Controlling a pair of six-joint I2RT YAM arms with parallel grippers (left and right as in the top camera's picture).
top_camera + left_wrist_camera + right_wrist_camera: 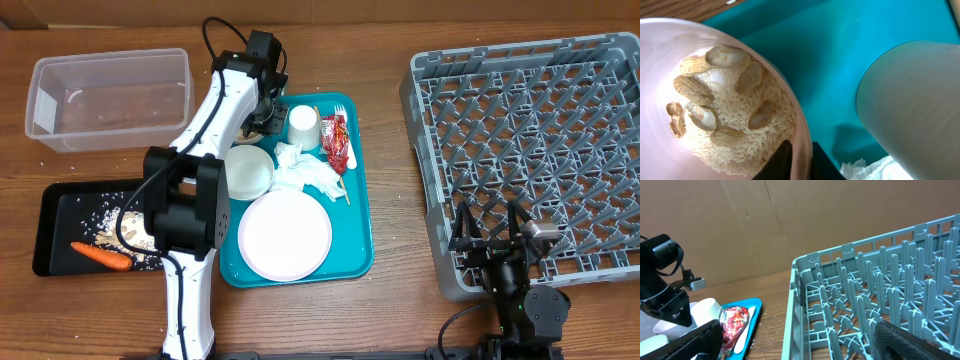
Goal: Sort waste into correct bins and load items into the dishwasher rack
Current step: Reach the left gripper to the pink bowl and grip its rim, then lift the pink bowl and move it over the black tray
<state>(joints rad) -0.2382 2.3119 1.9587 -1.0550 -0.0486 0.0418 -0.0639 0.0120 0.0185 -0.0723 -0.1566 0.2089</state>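
Observation:
My left gripper [265, 115] is at the back of the teal tray, shut on the rim of a small bowl [670, 60] holding rice and peanuts [725, 120]. One black finger [780, 162] is inside the rim and the other outside. In the overhead view the gripper mostly hides this bowl. Beside it stands the white cup [303, 125] [915, 100]. The red wrapper [337, 140], crumpled napkins [305, 172], an empty bowl [248, 170] and the plate [284, 232] are also on the tray. My right gripper [500, 240] [800, 345] hangs open over the grey rack's [540, 130] front left corner.
The clear tub [110, 95] sits at the back left. The black tray [60, 215] at the front left holds a carrot [100, 257] and pale scraps [135, 225]. A white fork [340, 108] and a thin stick [337, 187] lie on the teal tray [355, 230].

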